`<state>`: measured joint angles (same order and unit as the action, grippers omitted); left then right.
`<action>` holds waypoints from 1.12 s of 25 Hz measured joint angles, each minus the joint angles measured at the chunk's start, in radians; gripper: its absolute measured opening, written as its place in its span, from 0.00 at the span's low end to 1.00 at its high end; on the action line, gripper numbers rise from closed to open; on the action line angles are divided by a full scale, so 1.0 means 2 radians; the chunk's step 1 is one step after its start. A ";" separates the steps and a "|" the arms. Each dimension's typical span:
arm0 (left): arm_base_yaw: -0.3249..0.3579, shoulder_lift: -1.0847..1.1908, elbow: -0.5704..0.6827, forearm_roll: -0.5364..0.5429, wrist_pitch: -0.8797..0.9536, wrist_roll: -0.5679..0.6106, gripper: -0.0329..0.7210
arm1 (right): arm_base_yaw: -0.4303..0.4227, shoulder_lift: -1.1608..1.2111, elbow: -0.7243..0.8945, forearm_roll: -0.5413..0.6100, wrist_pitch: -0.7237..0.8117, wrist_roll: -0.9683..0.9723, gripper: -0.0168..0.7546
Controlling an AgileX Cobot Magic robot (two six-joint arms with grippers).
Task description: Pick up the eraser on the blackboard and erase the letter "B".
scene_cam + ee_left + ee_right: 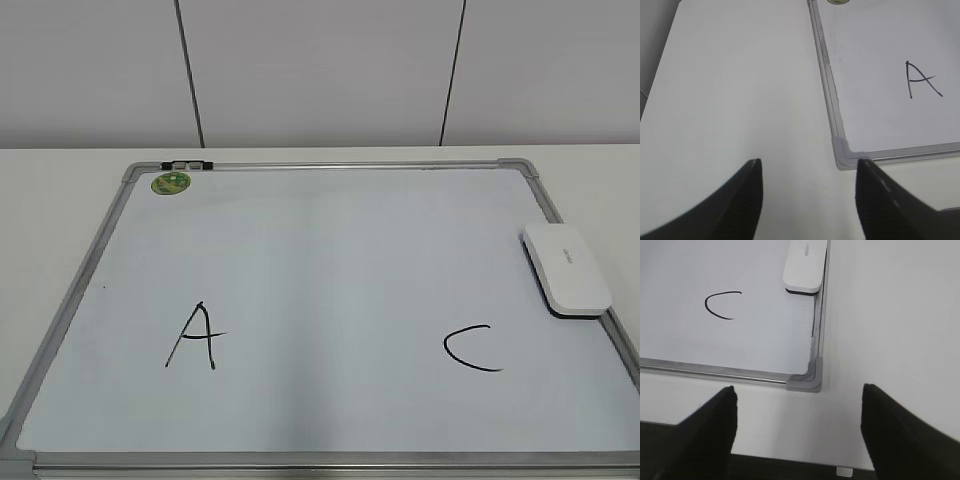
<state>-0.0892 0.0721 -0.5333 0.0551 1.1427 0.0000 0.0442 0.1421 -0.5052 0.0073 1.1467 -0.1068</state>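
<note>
The board is a white dry-erase board with a silver frame, flat on the table. It bears a black "A" and a black "C"; no letter "B" shows between them. The white eraser lies on the board's right edge and also shows in the right wrist view. My left gripper is open and empty over the table by the board's near left corner. My right gripper is open and empty near the board's near right corner. Neither gripper shows in the exterior view.
A small round green magnet sits at the board's far left corner, next to a black clip on the frame. The white table extends left and right of the board. A wall stands behind. The table's front edge shows in the right wrist view.
</note>
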 joint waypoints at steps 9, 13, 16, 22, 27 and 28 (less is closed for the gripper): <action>0.000 -0.003 0.010 -0.001 -0.017 0.000 0.61 | 0.000 0.000 0.000 0.000 -0.002 0.000 0.79; 0.000 -0.004 0.010 -0.001 -0.017 0.000 0.61 | 0.000 0.000 0.000 0.000 -0.002 0.000 0.79; 0.000 -0.004 0.010 -0.001 -0.017 0.000 0.61 | 0.000 0.000 0.000 0.000 -0.002 0.000 0.79; 0.000 -0.004 0.010 -0.001 -0.017 0.000 0.61 | 0.000 0.000 0.000 0.000 -0.002 0.000 0.79; 0.000 -0.004 0.010 -0.001 -0.017 0.000 0.61 | 0.000 0.000 0.000 0.000 -0.002 0.000 0.79; 0.000 -0.004 0.010 -0.001 -0.017 0.000 0.61 | 0.000 0.000 0.000 0.000 -0.002 0.000 0.79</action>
<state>-0.0892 0.0649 -0.5134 0.0532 1.1087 0.0000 0.0442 0.1421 -0.5052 0.0073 1.1426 -0.1068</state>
